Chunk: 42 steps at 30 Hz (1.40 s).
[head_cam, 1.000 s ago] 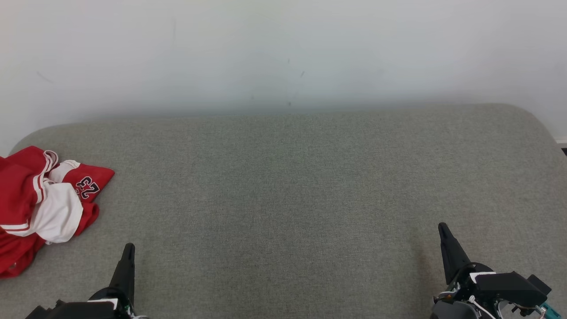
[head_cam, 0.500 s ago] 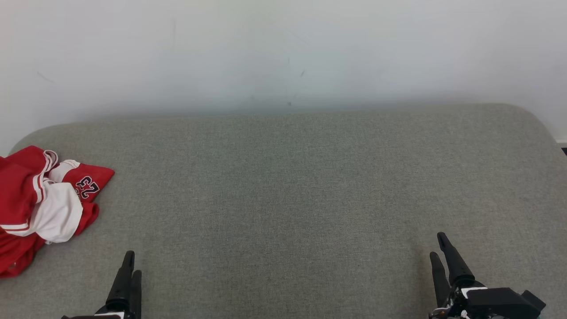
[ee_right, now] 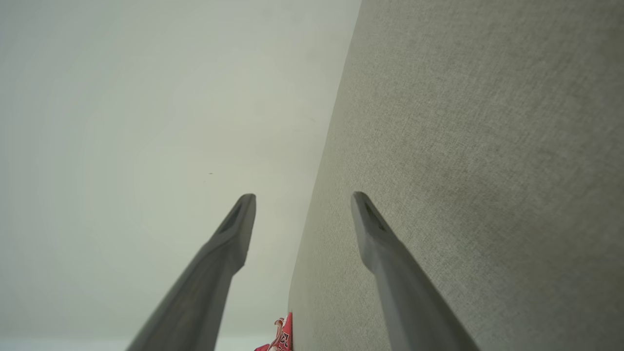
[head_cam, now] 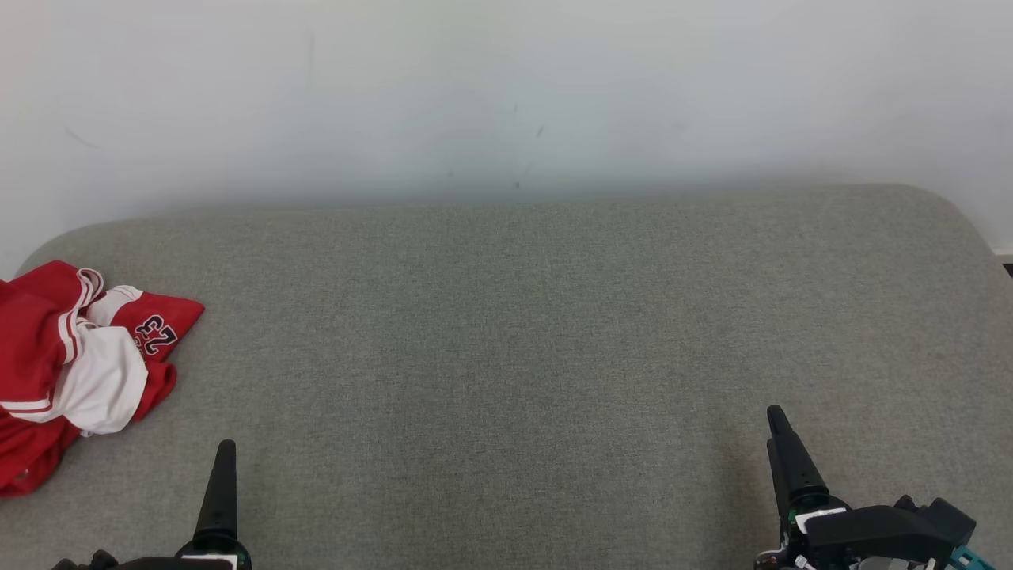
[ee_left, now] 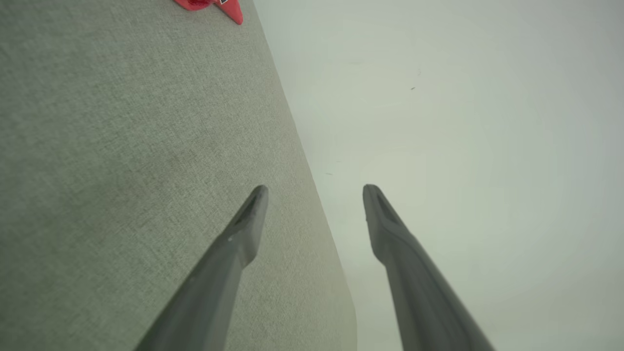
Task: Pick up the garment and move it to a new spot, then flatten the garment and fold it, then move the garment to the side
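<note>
Two grippers on record, both spread wide, no cloth or other item between the fingers of either.

Left gripper (ee_left: pixel 314 191): fingers well parted in the left wrist view, one against the grey cushion (head_cam: pixel 506 332), the other against the pale wall (head_cam: pixel 506 95). Low at the left of the head view, seen edge-on as a single dark finger pointing up the frame, so gap not readable from that angle.

Right gripper (ee_right: pixel 302 196): same wide stance in the right wrist view, one finger against the wall, the other against the cushion fabric. Low at the right of the head view, again edge-on, with its dark wrist housing and a teal part at the bottom corner.

Garment (head_cam: pixel 71 356): red and white jersey, crumpled in a heap at the far left end of the cushion, cut off by the left edge of the head view. White panel bunched on top, red folds around it, numeral 23 printed on a red flap at the heap's far right corner and seen reversed. Located beyond and to the left of the left gripper, not touching it; well apart from the right gripper.

Difference between views: head view gives the heap's layout and the numeral. Left wrist view gives just a red corner at its top edge. Right wrist view gives a small red-and-white scrap at its bottom edge, at the cushion's border, too small to read.
</note>
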Tool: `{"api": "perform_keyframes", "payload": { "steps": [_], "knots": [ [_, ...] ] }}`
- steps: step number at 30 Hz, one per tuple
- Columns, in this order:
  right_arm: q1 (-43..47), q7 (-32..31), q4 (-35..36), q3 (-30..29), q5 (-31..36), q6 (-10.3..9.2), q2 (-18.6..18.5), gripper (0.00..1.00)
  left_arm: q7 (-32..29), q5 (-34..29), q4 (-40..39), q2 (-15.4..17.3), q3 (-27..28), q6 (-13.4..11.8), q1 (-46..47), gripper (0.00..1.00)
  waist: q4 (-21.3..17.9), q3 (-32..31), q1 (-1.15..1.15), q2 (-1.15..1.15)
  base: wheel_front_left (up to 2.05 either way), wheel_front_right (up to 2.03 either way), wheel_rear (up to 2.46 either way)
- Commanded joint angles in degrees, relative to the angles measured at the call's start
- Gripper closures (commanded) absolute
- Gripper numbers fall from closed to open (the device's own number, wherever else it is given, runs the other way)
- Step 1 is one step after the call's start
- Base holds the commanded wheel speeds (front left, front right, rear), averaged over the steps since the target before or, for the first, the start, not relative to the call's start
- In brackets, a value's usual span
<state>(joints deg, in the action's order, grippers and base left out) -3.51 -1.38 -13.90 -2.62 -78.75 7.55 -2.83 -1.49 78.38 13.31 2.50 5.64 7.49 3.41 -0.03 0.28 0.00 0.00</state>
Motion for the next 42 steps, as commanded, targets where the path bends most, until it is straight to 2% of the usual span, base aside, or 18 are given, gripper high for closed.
{"api": "perform_keyframes", "payload": {
  "steps": [1, 11, 22, 33, 42],
  "knots": [
    [-0.57, 0.61, 1.19, 0.38, 1.71, -0.02, -0.05, 0.0, 0.63, -2.2, -1.29, 0.26, -0.02, 0.01, 0.17, 0.0, 0.0, -0.01, 0.0, 0.0, 0.0, 0.0, 0.0],
    [0.01, 2.92, 2.37, 1.89, 12.65, -0.03, -0.05, 0.0, 2.95, -15.0, -2.22, 0.3, -0.35, -0.07, -0.53, 0.0, -0.01, 0.01, 0.0, 0.0, 0.0, 0.0, 0.0],
    [0.39, 5.21, 2.78, 3.11, 24.39, -0.04, -0.06, 0.0, 5.23, -29.02, -2.99, 0.33, -2.11, -2.23, -1.1, 0.0, 0.02, 0.18, 0.0, 0.0, 0.0, 0.0, 0.0],
    [0.72, 7.25, 3.45, 4.16, 35.47, -0.05, -0.06, 0.0, 7.3, -39.24, -3.3, 0.37, -3.28, -4.85, -1.54, 0.0, 0.03, 0.18, 0.0, 0.0, 0.0, 0.0, 0.0],
    [1.0, 8.76, 3.92, 4.69, 42.57, -0.06, -0.06, 0.0, 8.82, -45.43, -3.47, 0.61, -4.15, -5.99, -1.75, 0.0, 0.08, 0.23, 0.0, 0.0, 0.0, 0.0, 0.0]
  ]
}}
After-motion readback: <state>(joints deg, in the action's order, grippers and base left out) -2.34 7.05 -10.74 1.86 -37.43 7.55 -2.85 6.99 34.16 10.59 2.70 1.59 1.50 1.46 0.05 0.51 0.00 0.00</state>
